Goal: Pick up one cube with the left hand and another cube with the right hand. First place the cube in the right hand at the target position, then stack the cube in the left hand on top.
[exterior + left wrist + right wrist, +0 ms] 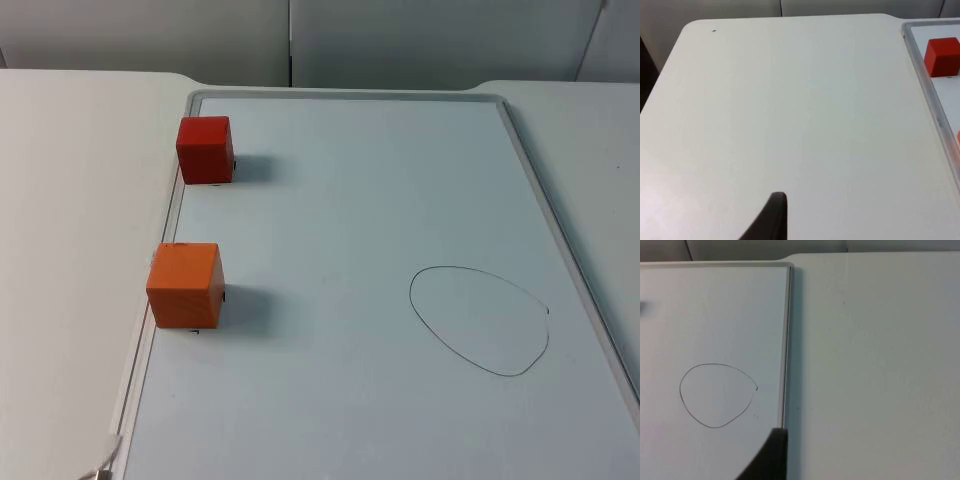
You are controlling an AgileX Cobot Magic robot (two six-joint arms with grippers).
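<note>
While cubes lie untouched, both arms wait

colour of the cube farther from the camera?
Red cube, clearest in the top view; the nearer cube is orange.

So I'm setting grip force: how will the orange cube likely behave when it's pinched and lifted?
The orange wooden-looking cube has flat, square faces, so it probably stays rigid and won't roll. Its matte sides suggest decent grip, not slippery. It sits flat at the edge of the whiteboard and is as wide as tall, so it will more likely slide than tip.
</note>
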